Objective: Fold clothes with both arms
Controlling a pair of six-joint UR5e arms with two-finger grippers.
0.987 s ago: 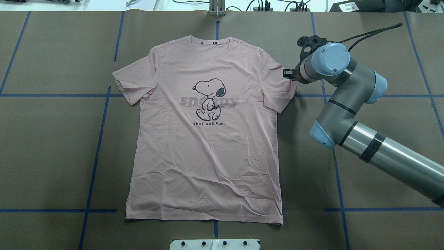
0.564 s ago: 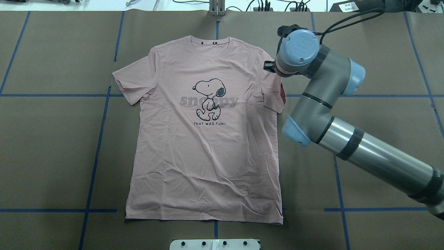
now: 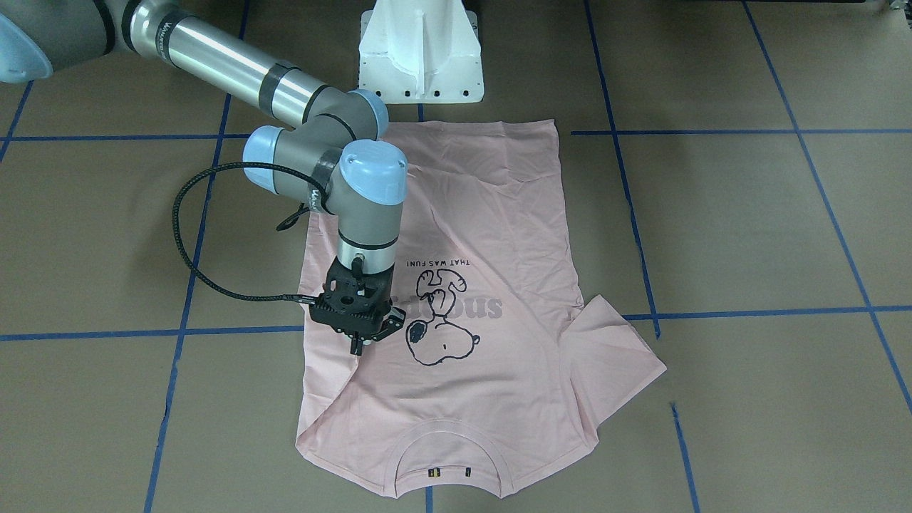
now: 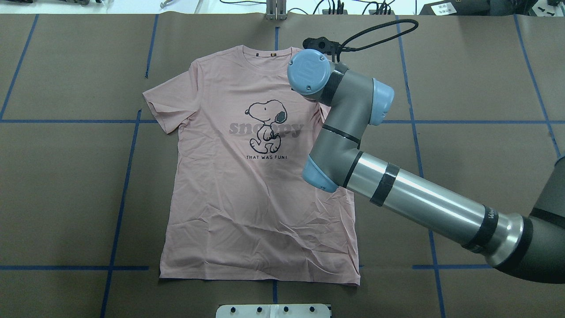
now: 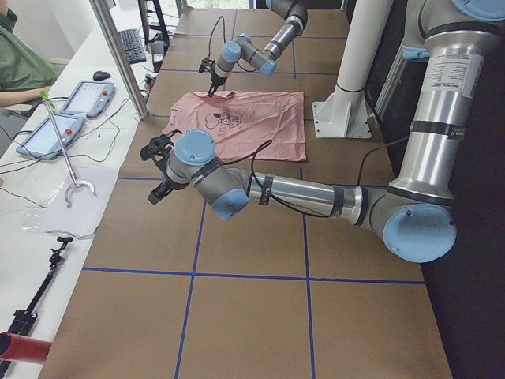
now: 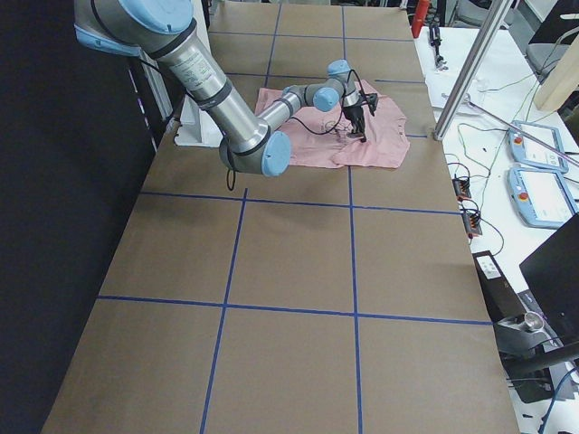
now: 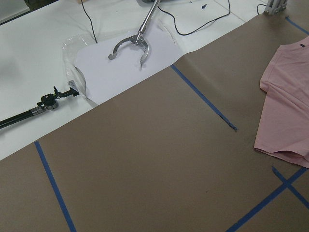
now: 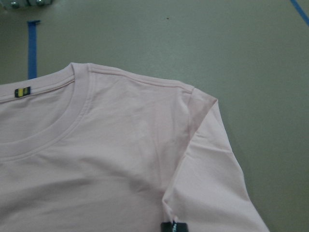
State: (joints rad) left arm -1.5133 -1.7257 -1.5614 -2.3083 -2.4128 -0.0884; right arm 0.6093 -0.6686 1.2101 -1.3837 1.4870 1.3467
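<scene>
- The pink shirt [image 4: 247,198] lay flat on the counter [image 4: 66,176], with the print up.
- The right tool [image 3: 356,348] was clenched on the right sleeve [image 3: 331,395] and held it over the chest, beside the dog print. This first fold looked half done.
- The left sleeve [image 3: 620,356] and the body were not yet folded.
- The left tool [image 5: 160,170] hung apart from the shirt; I cannot tell its state.

My tabletop [image 4: 66,185] wears brown paper crossed by blue tape lines [image 4: 124,194]. The pale pink T-shirt [image 4: 247,212] lies on it, print up, collar away from my white pedestal [image 3: 420,50].
</scene>
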